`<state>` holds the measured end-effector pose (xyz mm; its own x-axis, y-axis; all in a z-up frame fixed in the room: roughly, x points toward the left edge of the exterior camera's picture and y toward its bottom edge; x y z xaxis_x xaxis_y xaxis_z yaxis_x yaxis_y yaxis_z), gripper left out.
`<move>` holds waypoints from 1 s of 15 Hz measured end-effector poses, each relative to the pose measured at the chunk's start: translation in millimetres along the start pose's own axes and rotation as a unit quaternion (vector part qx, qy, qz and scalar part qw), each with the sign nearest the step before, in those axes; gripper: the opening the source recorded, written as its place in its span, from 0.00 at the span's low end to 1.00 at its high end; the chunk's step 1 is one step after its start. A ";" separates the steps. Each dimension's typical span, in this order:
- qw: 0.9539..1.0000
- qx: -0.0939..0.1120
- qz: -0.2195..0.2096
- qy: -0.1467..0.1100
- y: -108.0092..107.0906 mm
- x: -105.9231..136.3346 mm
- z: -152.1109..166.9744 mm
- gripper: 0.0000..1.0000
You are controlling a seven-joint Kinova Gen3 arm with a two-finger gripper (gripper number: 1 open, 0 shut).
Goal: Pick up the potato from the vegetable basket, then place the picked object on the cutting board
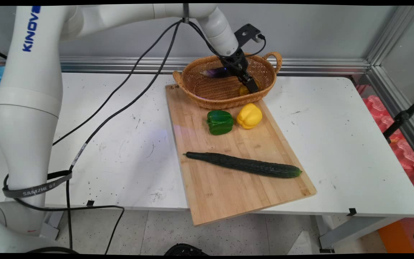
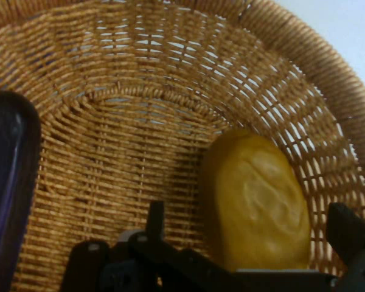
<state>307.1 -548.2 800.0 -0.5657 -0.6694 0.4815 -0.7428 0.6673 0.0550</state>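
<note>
Your gripper (image 1: 251, 86) is down in the basket (image 1: 207, 91); its fingers (image 2: 351, 234) look spread around a yellow object (image 2: 258, 204), possibly a potato.

Woven wicker basket (image 1: 225, 91), bare wooden board (image 1: 228, 180), glossy smooth peppers (image 1: 220, 122).

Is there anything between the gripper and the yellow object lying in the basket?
Nothing visible. The gripper is inside the wicker basket, and in the hand view the yellow object lies between its two fingers. The dark purple vegetable lies off to one side, apart from it.
</note>
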 end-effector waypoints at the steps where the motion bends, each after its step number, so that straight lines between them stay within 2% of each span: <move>1: 1.000 0.001 0.000 -0.001 -0.7 0.3 2.1 1.00; 3: 1.000 0.003 0.001 -0.002 -1.2 1.5 5.7 1.00; 4: 1.000 0.004 0.001 -0.003 -1.6 1.3 6.9 0.00; 10: 1.000 0.010 0.006 -0.003 -2.6 1.8 9.2 0.00; 15: 1.000 0.016 0.014 0.001 -2.6 1.2 -1.7 0.00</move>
<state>308.9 -550.2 802.0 -0.5864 -0.6500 0.4834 -0.7376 0.6751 0.0129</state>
